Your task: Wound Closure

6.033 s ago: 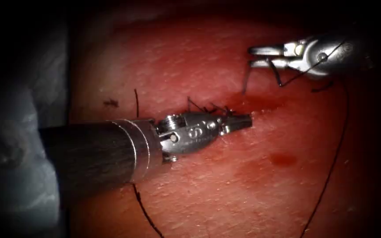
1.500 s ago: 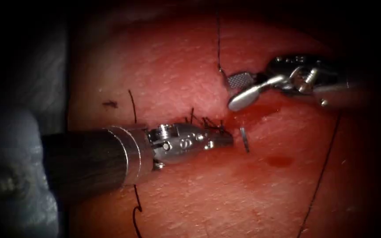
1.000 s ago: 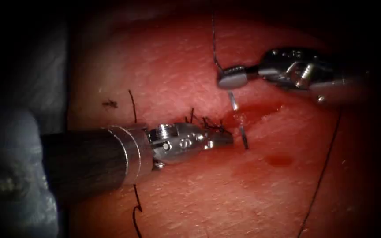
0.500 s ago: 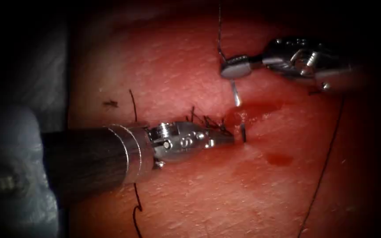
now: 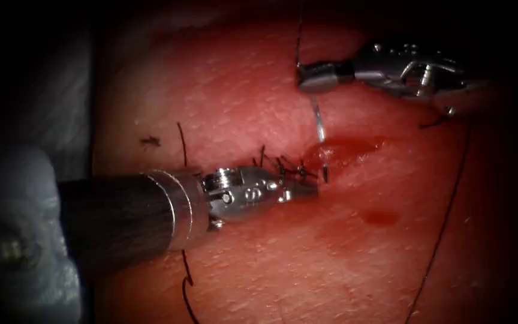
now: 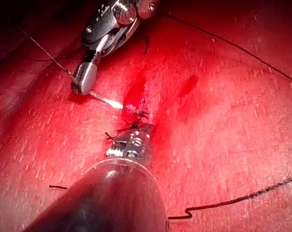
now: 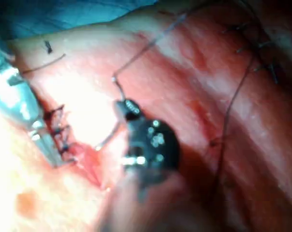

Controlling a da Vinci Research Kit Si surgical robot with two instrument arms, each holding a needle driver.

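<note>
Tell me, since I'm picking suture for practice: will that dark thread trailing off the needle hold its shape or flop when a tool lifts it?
Probably floppy: the thread lies in a loose curve on the tissue, kinked in the left wrist view. It looks thin, so likely light. The needle, held near its tail in the right tool, keeps its curve and seems stiff.

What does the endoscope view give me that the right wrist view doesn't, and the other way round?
Endoscope view: the needle tip standing out of the tissue at the cut, right beside the left end effector; whether that one holds anything I can't tell. Right wrist view: a further group of dark stitches away from both tools. Both: the right end effector shut on the needle near its thread end, the needle's middle buried in the cut, and thread trailing from it.
</note>
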